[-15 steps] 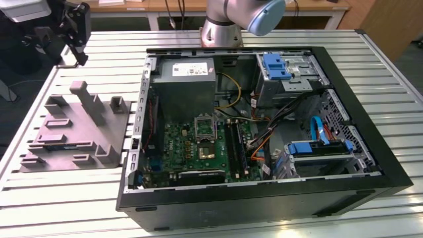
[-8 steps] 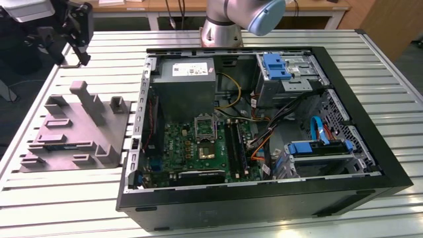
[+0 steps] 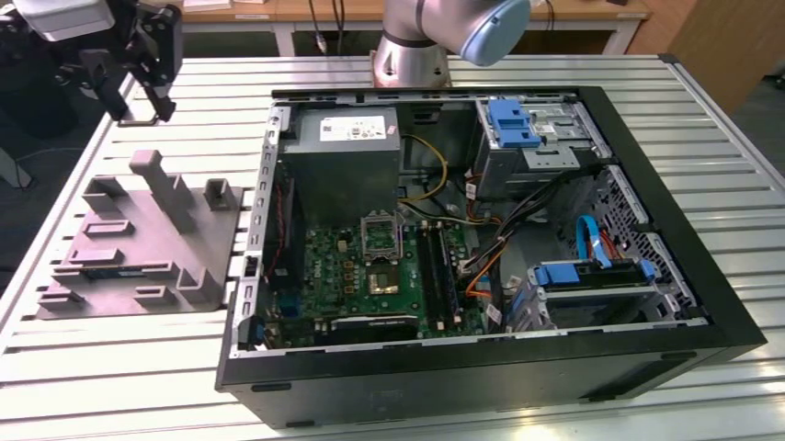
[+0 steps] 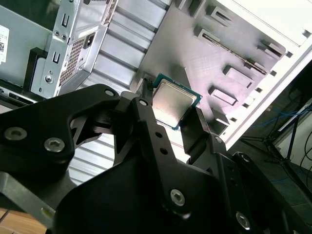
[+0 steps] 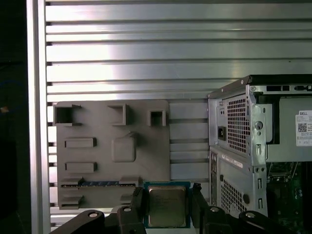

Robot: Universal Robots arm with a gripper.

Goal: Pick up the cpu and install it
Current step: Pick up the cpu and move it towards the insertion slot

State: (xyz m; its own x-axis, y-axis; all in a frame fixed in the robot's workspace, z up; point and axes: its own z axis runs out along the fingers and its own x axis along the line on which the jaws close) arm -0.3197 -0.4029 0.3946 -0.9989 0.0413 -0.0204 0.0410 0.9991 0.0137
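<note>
The cpu (image 4: 174, 103) (image 5: 167, 206), a small square chip with a silvery metal top and a green rim, sits between my black fingers (image 4: 146, 127) in both wrist views. My gripper (image 4: 171, 105) (image 5: 167, 202) is shut on its two opposite edges. In the exterior view my gripper (image 3: 145, 108) hangs high at the far left, above the table beyond the grey tray (image 3: 135, 248) (image 5: 97, 156) (image 4: 195, 53). The green motherboard (image 3: 368, 271) with its metal-framed socket (image 3: 381, 231) lies inside the open computer case (image 3: 491, 367), to the exterior view's right of my gripper.
The grey tray has raised posts and recesses, and a memory stick lies in its slot (image 5: 97, 184). A grey power-supply box (image 3: 349, 138) stands at the back of the case. Drive cages with blue clips (image 3: 513, 124) and loose cables (image 3: 516, 230) crowd the case's right half.
</note>
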